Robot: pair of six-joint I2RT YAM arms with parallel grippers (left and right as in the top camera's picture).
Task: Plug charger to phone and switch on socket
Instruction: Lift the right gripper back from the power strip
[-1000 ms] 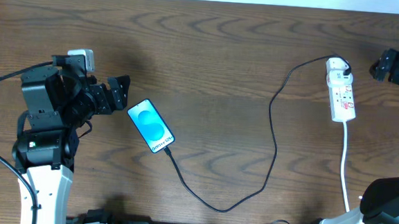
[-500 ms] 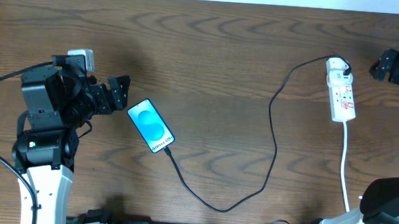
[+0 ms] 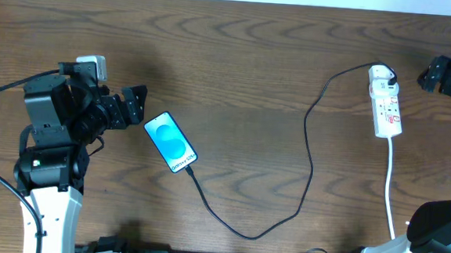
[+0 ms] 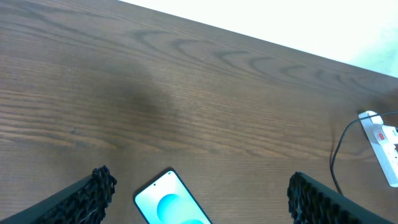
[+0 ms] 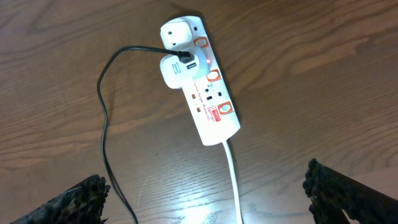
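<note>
Phone (image 3: 170, 142), 1: on bench (image 3: 245, 57), just beside left pincer (image 3: 139, 105) at its 4 o'clock; pincer released. Charger cable (image 3: 309, 151), 1: tip at phone. Socket (image 3: 385, 101), 1: near right pincer (image 3: 426, 76) at its 8 o'clock; pincer released

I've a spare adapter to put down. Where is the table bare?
Free: between the phone and the charger loop, and along the far edge. Crowded around the socket, and between the left hand and phone.
</note>
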